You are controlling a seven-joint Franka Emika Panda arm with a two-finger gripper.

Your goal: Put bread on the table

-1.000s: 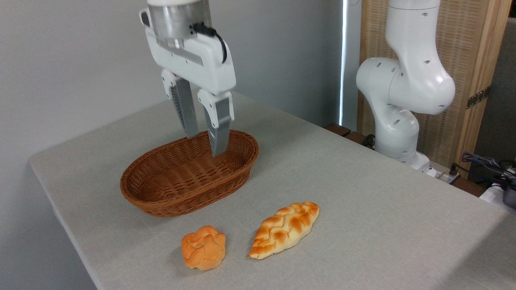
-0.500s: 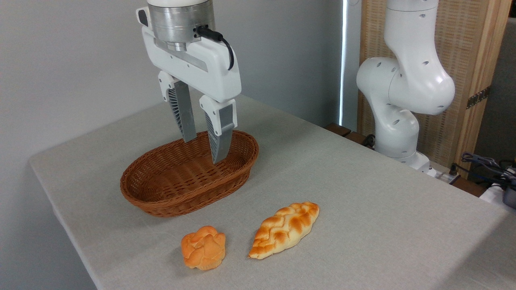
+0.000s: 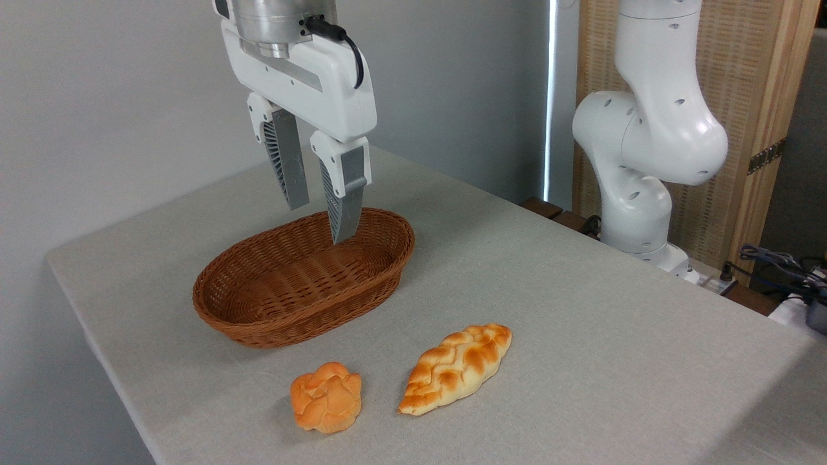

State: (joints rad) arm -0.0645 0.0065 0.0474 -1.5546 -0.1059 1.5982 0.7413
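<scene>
The bread has a golden-orange crust with a braided pattern and pale creases. The bun is plain orange and knobbly. The basket is brown woven wicker. The surface is light grey-beige cloth. The gripper has a white body and grey ribbed fingers. The arm is white.

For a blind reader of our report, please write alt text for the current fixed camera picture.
A robot gripper, jaws open and empty, hangs over an empty brown wicker basket on a grey-beige table. In front of the basket, a braided bread and a small round bun lie on the cloth.
</scene>
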